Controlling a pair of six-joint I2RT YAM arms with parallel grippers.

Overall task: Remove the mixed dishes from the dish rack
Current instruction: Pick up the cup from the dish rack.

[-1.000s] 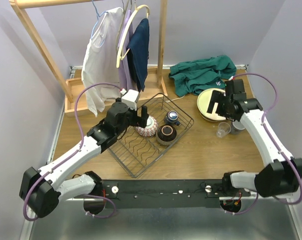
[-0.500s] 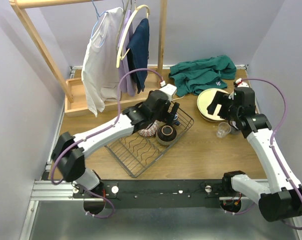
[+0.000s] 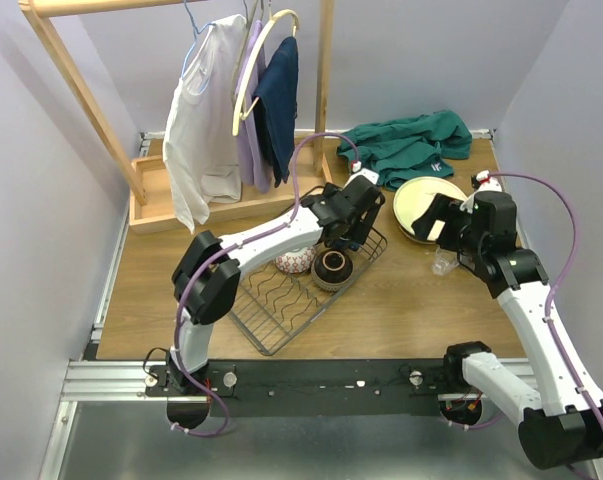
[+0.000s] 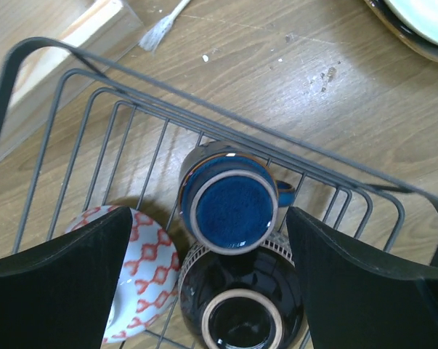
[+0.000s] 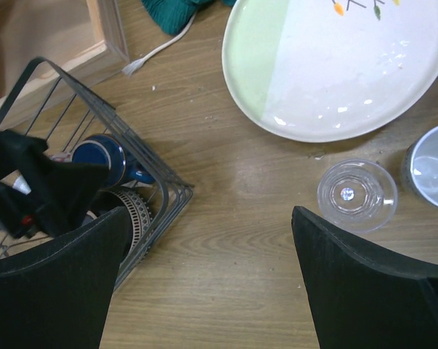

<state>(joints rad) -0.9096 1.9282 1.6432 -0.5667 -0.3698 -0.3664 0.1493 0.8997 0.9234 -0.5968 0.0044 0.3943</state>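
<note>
The black wire dish rack (image 3: 277, 318) holds a red-and-white patterned bowl (image 4: 142, 269), an upturned dark bowl (image 4: 242, 305) and an upturned blue cup (image 4: 229, 207) in its far right corner. My left gripper (image 4: 208, 214) is open over that corner, its fingers on either side of the blue cup with a gap on each side. My right gripper (image 5: 208, 218) is open over bare wood between the rack's corner (image 5: 149, 185) and a clear glass cup (image 5: 357, 195). Cream plates (image 5: 335, 65) and a grey cup (image 5: 431, 169) stand beside it.
A wooden clothes rack (image 3: 81, 85) with hanging garments stands at the back left, its base (image 5: 55, 43) close behind the dish rack. A green cloth (image 3: 406, 145) lies at the back right, behind the plates (image 3: 426, 198).
My left arm has swung right across the rack, from the patterned bowl to the far right corner over the blue cup. My right gripper has barely moved.
</note>
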